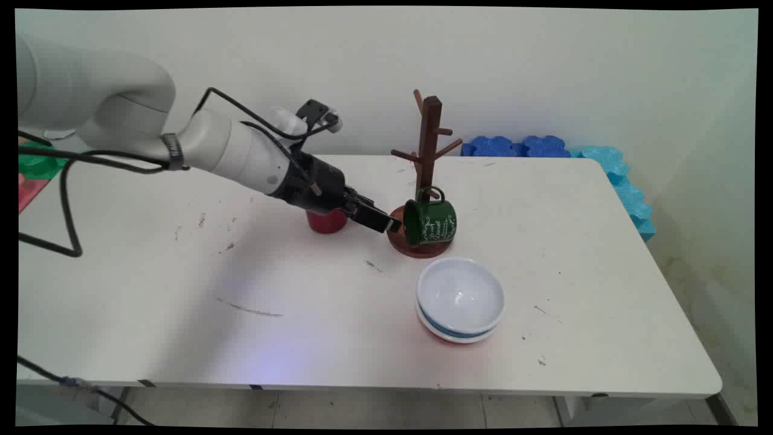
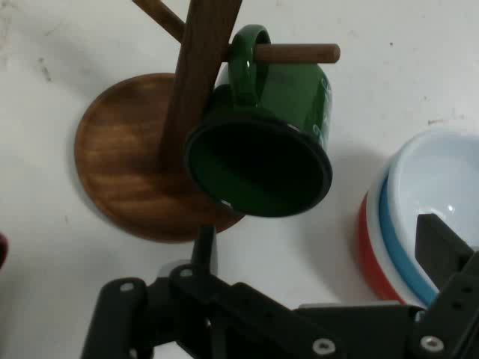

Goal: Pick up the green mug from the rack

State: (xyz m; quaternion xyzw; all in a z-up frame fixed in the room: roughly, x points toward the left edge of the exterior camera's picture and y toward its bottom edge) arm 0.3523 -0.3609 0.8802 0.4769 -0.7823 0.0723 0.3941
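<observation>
The white table (image 1: 181,314) is scuffed, with dark smudges and a long grey streak toward its near left. A plain pale wall stands behind it, blue foam blocks (image 1: 519,147) line the far right edge and run down the right side, and a green and red object (image 1: 33,169) shows at the far left.

The gripper (image 1: 389,225) reaches low from the left, its fingers spread apart and holding nothing, its tip just beside the mouth of a green mug (image 1: 430,221). The mug hangs by its handle on a low peg of a wooden mug tree (image 1: 427,151), tipped on its side over the tree's round base, mouth toward the gripper. A red cup (image 1: 327,222) stands behind the gripper. Near the tree, toward the front, sits a stack of bowls (image 1: 460,299): white on top, then blue, white and red beneath.
</observation>
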